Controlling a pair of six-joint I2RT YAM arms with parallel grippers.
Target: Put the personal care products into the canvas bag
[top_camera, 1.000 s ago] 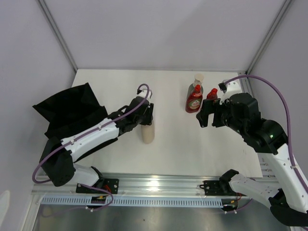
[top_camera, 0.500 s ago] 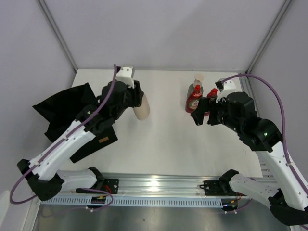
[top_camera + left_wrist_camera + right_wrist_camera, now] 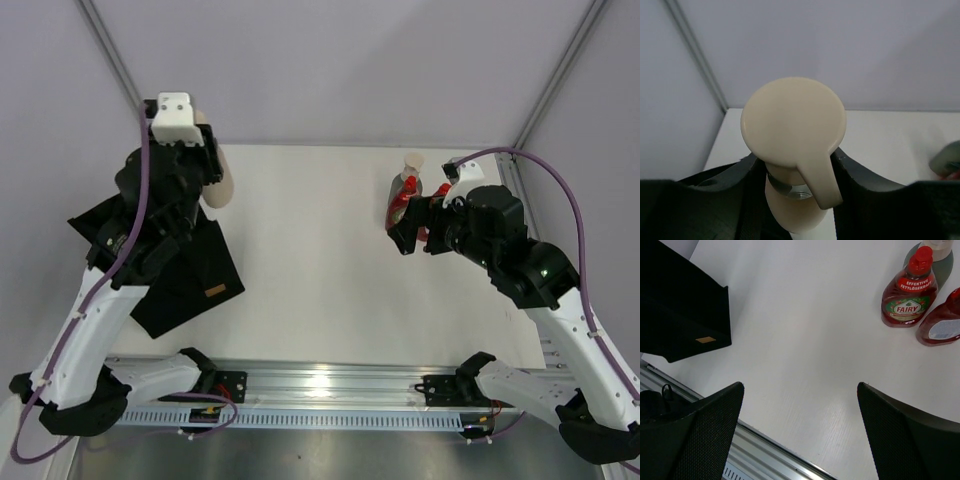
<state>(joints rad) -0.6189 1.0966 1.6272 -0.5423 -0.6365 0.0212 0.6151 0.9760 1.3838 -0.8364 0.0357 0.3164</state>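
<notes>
My left gripper [image 3: 208, 170] is shut on the beige bottle [image 3: 219, 186] and holds it in the air over the table's far left, just beyond the black canvas bag [image 3: 180, 265]. In the left wrist view the cream cap [image 3: 794, 120] fills the middle, with the black fingers on both sides of the neck. My right gripper [image 3: 412, 225] is open and empty, held above the table next to the red bottle [image 3: 404, 198]. The grey bottle with the pale cap [image 3: 412, 163] stands behind the red one. The right wrist view shows the red bottle [image 3: 907, 295], the grey bottle [image 3: 946, 262] and the bag [image 3: 680, 315].
A second red bottle [image 3: 940, 325] stands beside the first at the far right. The bag lies flat at the left with its tan label [image 3: 210, 291] near its front corner. White enclosure walls stand at the back and sides. A metal rail [image 3: 320, 385] runs along the near edge.
My left arm has lifted the beige bottle off the middle of the table and carried it up and to the far left, beside the bag. My right gripper has drifted slightly left.
</notes>
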